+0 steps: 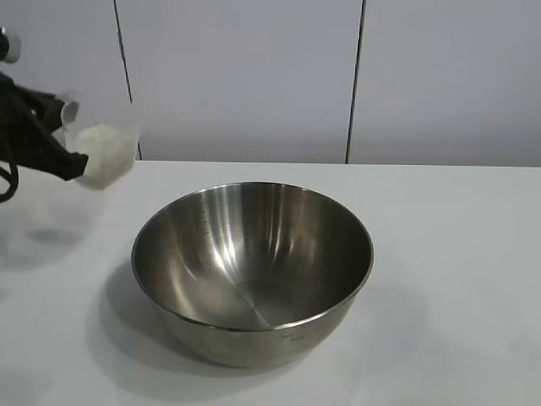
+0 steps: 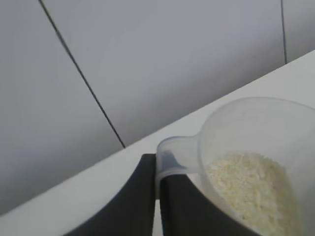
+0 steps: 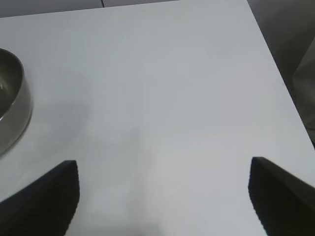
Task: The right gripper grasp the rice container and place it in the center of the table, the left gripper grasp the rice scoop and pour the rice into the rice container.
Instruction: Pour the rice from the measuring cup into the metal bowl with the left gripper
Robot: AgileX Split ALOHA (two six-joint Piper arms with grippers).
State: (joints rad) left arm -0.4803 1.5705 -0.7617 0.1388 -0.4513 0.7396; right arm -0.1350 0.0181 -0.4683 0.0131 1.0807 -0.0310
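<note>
upper left of the frame: left pincer (image 1: pixel 74 161) clamped on the rice scoop (image 1: pixel 103 154), raised above the worktop (image 1: pixel 456 254), rice (image 1: pixel 100 135) inside. centre: empty rice container (image 1: pixel 252 271) on the worktop. right pincer (image 3: pixel 162 196), wide apart, holds nothing.

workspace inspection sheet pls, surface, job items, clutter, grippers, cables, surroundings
surface: white table, bare apart from the bowl.
rice container: steel bowl upright mid-table, empty inside.
rice scoop: clear cup held in the air left of the bowl and above the table, not yet over it.
rice: white grains inside the scoop, none seen spilled.
clutter: nothing seen.
left gripper: shut on the scoop's handle tab.
right gripper: open, empty, over bare table beside the bowl.
cables: black cable on the left arm, clear of the table.
surroundings: pale wall panels with dark seams behind.
</note>
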